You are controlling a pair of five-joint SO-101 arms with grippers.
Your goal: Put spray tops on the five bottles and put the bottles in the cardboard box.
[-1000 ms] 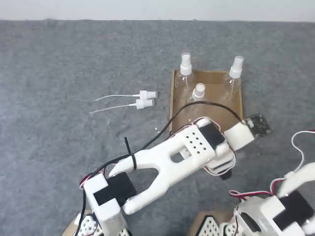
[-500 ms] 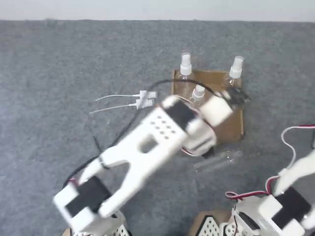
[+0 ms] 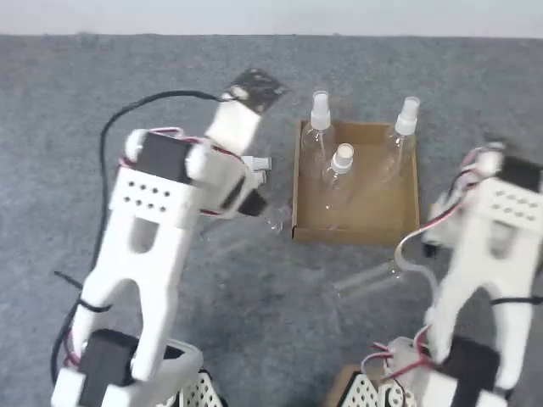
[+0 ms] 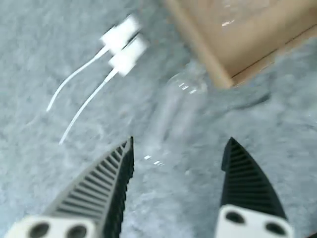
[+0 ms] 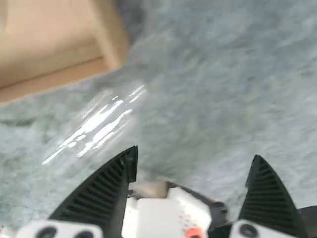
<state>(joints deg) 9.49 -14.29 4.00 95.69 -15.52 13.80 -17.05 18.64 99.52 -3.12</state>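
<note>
Grey carpet [image 4: 34,59] lies under your left gripper [image 4: 181,143], spread wide and empty. Just ahead of its tips, a clear capless bottle [image 4: 173,106] lies beside the cardboard box [image 4: 198,49] corner; close off-centre and it may roll away.

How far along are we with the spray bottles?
Done: three clear capped bottles stand in the brown cardboard box. In hand: nothing; the open left gripper hovers over one bare clear bottle, the open right gripper near the other bare bottle. Left: both white spray tops lie on the grey carpet; cap and box two bottles.
</note>
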